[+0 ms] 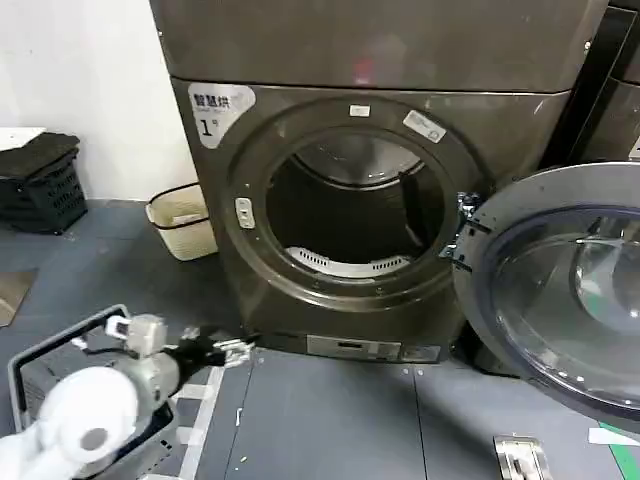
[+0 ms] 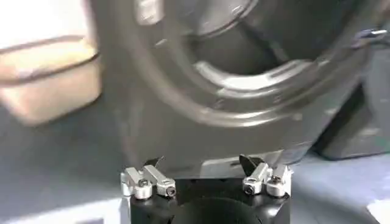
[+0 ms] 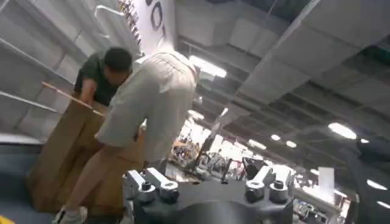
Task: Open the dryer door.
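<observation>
Dryer door (image 1: 560,290): swung fully open, right of the drum opening (image 1: 350,210).
Handling: likely heavy, rigid, hinge-guided; smooth ring, grip its rim.
Left gripper (image 1: 236,351): spread wide, empty, low left of the opening.
Right gripper (image 3: 207,182): spread wide, empty.

Lighting's pretty even from up front, so you get a soft sheen on the dryer door (image 1: 560,290) glass and a dark drum (image 1: 350,210) behind it. Your left wrist view is smeared with motion blur; the basket (image 2: 49,79) is just a pale blob. Ceiling lights (image 3: 341,129) flare hard in the right wrist view.
</observation>
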